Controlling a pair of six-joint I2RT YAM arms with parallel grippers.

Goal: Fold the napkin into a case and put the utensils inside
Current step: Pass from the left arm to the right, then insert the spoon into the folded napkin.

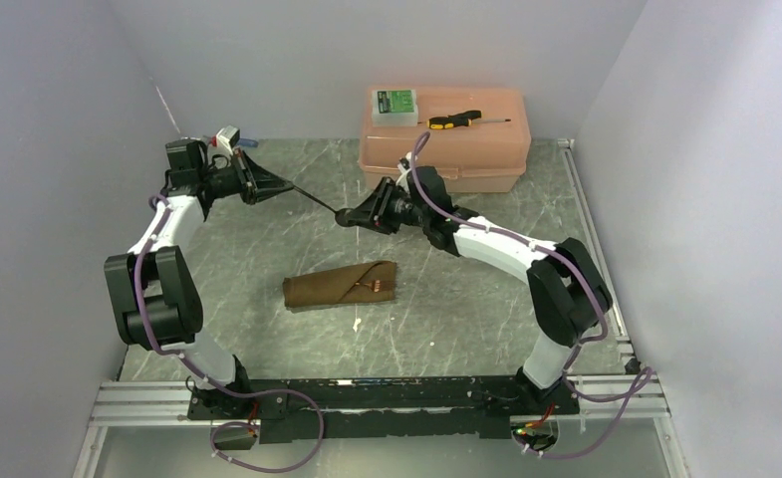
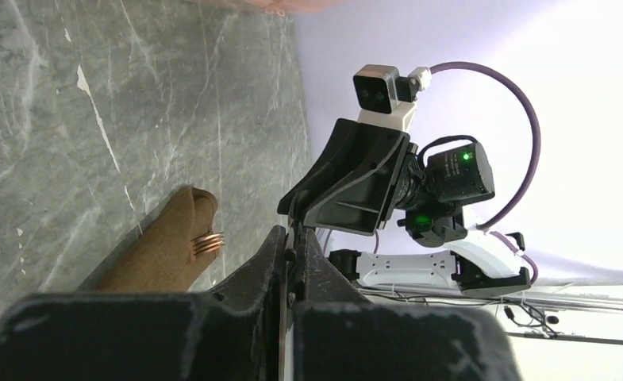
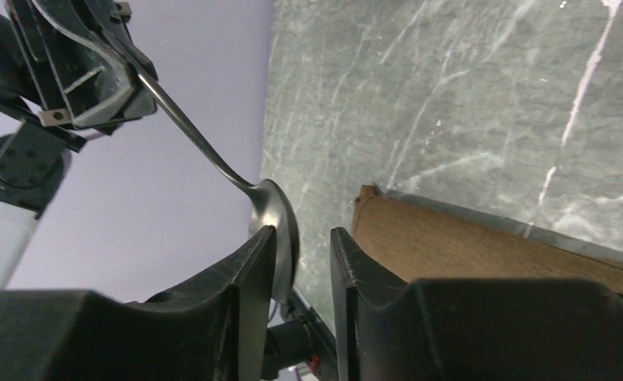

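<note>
Case (image 1: 340, 286) lies folded on the desk (image 1: 466, 309) below both jaws, spoon (image 3: 280, 222) not yet in: left jaws clamp its handle, right jaws stand slightly open around its bowl.

White links (image 1: 491, 247); black joints (image 1: 157, 299); purple cables (image 2: 530, 103).

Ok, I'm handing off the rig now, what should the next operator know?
Left gripper: shut on the spoon handle, in mid-air.
Right gripper: open, fingers either side of the spoon bowl.
Case: folded, flat on the table, copper fork in it.
Done: the fold.
To do: take the spoon, slide it into the case. One other utensil visible: the fork in the case.
</note>
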